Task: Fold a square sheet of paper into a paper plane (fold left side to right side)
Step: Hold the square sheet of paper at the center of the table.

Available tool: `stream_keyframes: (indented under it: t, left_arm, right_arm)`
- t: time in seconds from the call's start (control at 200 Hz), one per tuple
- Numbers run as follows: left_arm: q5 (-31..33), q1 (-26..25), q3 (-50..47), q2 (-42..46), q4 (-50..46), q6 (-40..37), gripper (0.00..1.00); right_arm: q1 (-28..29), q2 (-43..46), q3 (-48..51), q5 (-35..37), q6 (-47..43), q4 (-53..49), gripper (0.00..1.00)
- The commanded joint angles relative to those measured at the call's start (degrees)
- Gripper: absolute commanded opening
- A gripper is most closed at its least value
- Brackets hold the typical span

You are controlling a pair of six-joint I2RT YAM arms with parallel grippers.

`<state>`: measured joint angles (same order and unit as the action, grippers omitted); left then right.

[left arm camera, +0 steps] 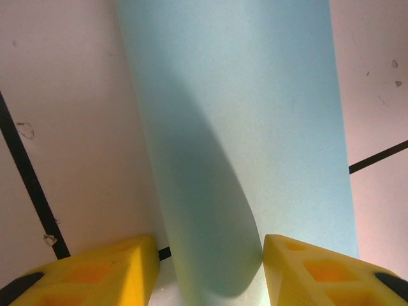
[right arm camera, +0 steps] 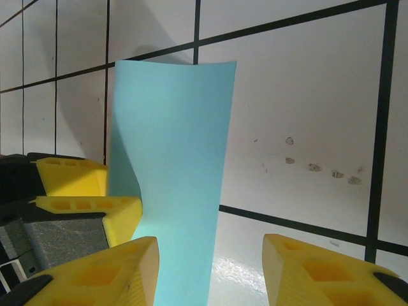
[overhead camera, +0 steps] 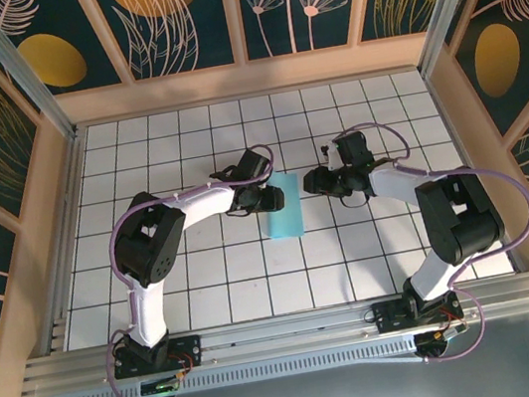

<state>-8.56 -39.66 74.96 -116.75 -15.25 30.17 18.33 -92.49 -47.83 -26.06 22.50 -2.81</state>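
The square sheet of paper (overhead camera: 282, 206) is turquoise and lies doubled over into a tall strip about one tile wide at mid-table; it has no paper plane shape. My left gripper (overhead camera: 268, 198) is at the strip's left side. In the left wrist view the rounded, uncreased fold (left arm camera: 210, 210) bulges up between the open left gripper (left arm camera: 210, 255); the right finger (left arm camera: 306, 268) touches it and the left finger stands clear. The right gripper (overhead camera: 310, 183) hovers just right of the strip, open (right arm camera: 210, 255), with the paper's right edge (right arm camera: 185, 191) between its fingers.
The white grid table (overhead camera: 208, 288) is walled by wooden rails. In the right wrist view the left gripper's yellow fingers (right arm camera: 76, 182) sit close at the paper's left edge. Small marks dot the tabletop (right arm camera: 312, 166) right of the paper.
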Motion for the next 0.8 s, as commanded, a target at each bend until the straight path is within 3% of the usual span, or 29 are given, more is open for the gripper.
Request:
stream_keyframes:
  t: [0.0, 0.26, 0.586, 0.791]
  left_arm:
    - [0.1, -0.2, -2.2, -5.6, -4.6, -0.6, 0.49]
    - [0.1, -0.1, -2.1, -5.8, -4.5, -0.1, 0.50]
    - [0.3, -0.2, -2.2, -5.7, -4.4, 0.2, 0.50]
    - [0.1, -0.2, -2.0, -5.9, -4.4, 0.2, 0.50]
  right_arm:
    - [0.7, -0.9, -1.1, -0.7, 0.5, 0.7, 0.47]
    - [1.2, -1.6, -1.4, -2.4, 1.4, 1.7, 0.44]
    - [4.1, -6.7, -1.6, -9.3, 5.5, 8.0, 0.05]
    - [6.0, -10.2, -3.1, -9.2, 5.8, 7.8, 0.00]
